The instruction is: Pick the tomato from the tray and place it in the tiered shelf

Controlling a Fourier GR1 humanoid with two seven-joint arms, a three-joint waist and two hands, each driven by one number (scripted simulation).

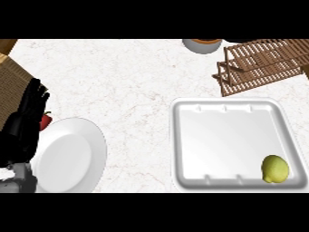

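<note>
White counter (130,90) holds tray (183,136), plate (73,156), tiered shelf (263,63).

black left hand (24,118), grey forearm (13,181)

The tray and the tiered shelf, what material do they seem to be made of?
The tray looks like white moulded plastic or foam: smooth, faintly glossy, with rounded corners and pressed notches. The tiered shelf looks like brown wood with a matte finish, built from thin slats.

Bright, even light fills the bench (137,81); shadows are faint. Beside the left robot hand (24,118), the plate (73,156) shows soft shading; the tray (227,131) farther off gleams mildly.
</note>
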